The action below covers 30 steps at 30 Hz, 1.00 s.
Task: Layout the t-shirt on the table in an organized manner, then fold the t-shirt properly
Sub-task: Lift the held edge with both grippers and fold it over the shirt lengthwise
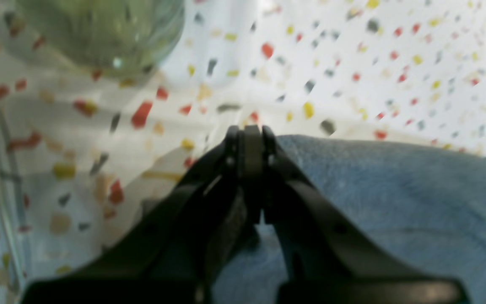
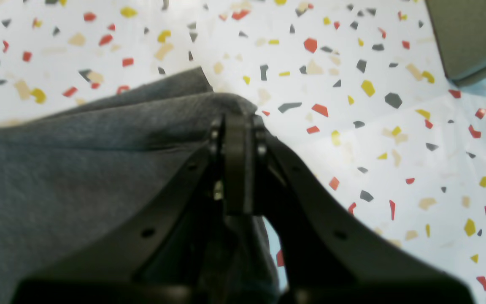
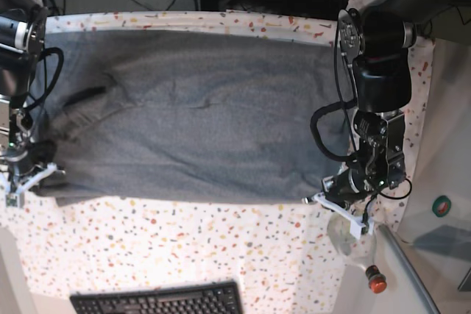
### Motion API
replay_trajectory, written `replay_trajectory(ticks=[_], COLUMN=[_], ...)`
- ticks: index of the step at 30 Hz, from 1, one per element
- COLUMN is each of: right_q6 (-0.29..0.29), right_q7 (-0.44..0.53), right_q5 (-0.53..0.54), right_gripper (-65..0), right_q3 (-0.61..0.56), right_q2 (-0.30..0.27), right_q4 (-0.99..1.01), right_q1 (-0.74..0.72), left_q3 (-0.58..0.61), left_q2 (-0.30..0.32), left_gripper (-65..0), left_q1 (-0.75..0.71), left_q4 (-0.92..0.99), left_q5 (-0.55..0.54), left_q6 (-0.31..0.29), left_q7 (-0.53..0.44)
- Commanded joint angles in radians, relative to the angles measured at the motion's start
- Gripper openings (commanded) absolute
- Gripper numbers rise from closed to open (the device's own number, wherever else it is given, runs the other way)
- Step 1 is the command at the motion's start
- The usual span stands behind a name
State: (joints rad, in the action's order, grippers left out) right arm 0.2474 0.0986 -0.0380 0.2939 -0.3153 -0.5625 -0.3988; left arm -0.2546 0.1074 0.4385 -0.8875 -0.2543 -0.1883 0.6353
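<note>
The dark-grey t-shirt lies spread wide across the speckled table, stretched between my two arms. My left gripper is at the shirt's near corner on the base view's right. In the left wrist view it is shut, with the shirt's edge at its tips, low over the table. My right gripper is at the near corner on the base view's left. In the right wrist view it is shut on a folded corner of the shirt above the table.
A clear bottle with a red cap lies just beside my left gripper; it also shows blurred in the left wrist view. A black keyboard sits at the near table edge. A grey box shows in the right wrist view.
</note>
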Motion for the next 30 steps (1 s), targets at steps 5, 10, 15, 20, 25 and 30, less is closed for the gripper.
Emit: replay_trajectory(ticks=[5, 10, 15, 20, 25, 30], right_q6=[-0.001, -0.001, 0.0, 0.0, 0.0, 0.0], right_q7=[0.131, 0.168, 0.171, 0.172, 0.172, 0.172], right_q5=[0.005, 0.005, 0.005, 0.005, 0.008, 0.005], right_gripper=[-65.0, -65.0, -65.0, -65.0, -65.0, -65.0], right_q3=[-0.069, -0.209, -0.319, -0.439, -0.451, -0.456], right_q2=[-0.08, -0.112, -0.114, -0.152, -0.16, -0.187], right_q4=[0.135, 0.172, 0.17, 0.174, 0.175, 0.172], right_q1=[-0.102, -0.136, -0.147, -0.145, -0.13, -0.17], left_q3=[-0.002, -0.002, -0.002, -0.002, -0.002, -0.001], left_q2=[0.022, 0.031, 0.03, 0.03, 0.03, 0.03], left_gripper=[-65.0, -65.0, -65.0, -65.0, -65.0, -65.0], left_q1=[0.007, 0.003, 0.001, -0.037, -0.097, -0.116], left_q4=[-0.022, -0.023, -0.023, -0.091, -0.17, -0.175], left_q5=[-0.004, -0.004, -0.004, -0.004, -0.004, -0.004], left_q6=[-0.004, -0.004, -0.004, -0.004, -0.004, -0.004], left_q7=[-0.019, -0.019, -0.004, 0.037, 0.039, 0.039])
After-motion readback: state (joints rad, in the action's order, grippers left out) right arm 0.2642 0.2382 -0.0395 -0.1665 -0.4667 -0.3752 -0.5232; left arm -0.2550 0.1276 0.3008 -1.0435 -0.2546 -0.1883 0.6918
